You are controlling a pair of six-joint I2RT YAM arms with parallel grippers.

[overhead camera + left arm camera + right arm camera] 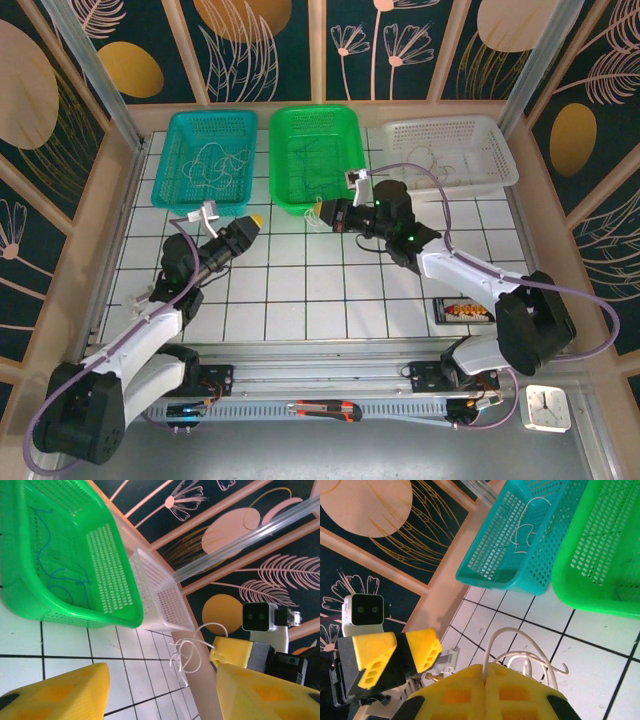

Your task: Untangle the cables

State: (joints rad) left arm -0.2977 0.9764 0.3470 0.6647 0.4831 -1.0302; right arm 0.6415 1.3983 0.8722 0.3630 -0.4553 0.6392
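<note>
Plastic baskets (316, 110) number three; right hand (484, 672) pinches white cables (527, 652).

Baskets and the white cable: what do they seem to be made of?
Green basket, teal basket and white basket: moulded plastic by the look, slightly glossy, with walls perforated in regular rows. White cable: a thin cord with a smooth, probably plastic sheath. It holds springy loops, so there may be wire inside, though that cannot be seen.
</note>
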